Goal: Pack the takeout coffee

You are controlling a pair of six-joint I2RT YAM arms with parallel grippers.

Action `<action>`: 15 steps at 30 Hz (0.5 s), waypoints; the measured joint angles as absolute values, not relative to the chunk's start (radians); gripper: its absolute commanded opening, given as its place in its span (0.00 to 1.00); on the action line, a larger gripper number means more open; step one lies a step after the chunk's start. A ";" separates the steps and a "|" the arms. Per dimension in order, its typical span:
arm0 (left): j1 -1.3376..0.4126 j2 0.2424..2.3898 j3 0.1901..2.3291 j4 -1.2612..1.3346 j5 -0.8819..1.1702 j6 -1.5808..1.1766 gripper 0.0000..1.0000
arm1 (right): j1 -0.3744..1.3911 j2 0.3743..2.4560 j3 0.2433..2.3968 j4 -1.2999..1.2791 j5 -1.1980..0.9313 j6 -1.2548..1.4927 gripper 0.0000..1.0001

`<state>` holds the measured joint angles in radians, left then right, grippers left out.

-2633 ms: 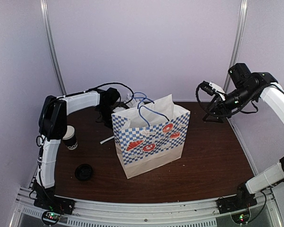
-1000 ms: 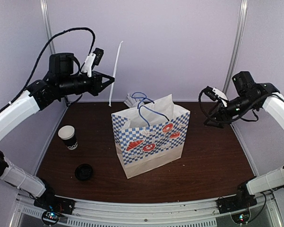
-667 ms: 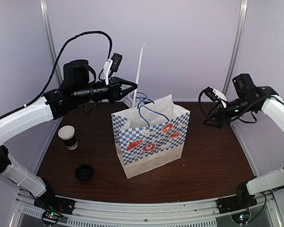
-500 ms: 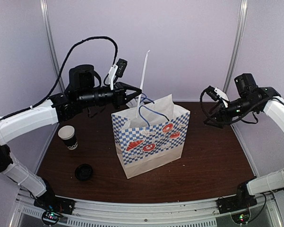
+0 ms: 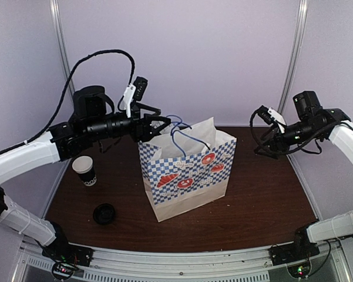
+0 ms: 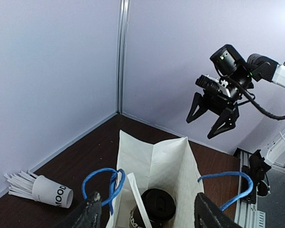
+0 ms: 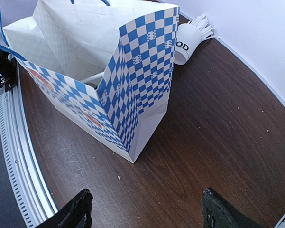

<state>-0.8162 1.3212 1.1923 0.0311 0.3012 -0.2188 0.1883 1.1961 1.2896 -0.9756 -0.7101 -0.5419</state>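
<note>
Now left tool (image 5: 158,124) hovers spread above the bag (image 5: 188,176); right tool (image 6: 199,129), raised, seemingly apart.

top external: fixed high behind the arm bases, looked down, far enough to take in the whole table (image 5: 264,200) | left wrist: close above the checkered bag (image 6: 154,161), faced into its mouth and across toward the right arm (image 6: 263,66) | right wrist: looked down at the bag's side, farther off | shared: the bag, all three views
</note>
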 measured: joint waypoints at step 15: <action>-0.727 1.297 1.426 -0.368 -0.006 -0.091 0.83 | 0.173 1.237 1.437 -0.968 -0.641 -0.453 1.00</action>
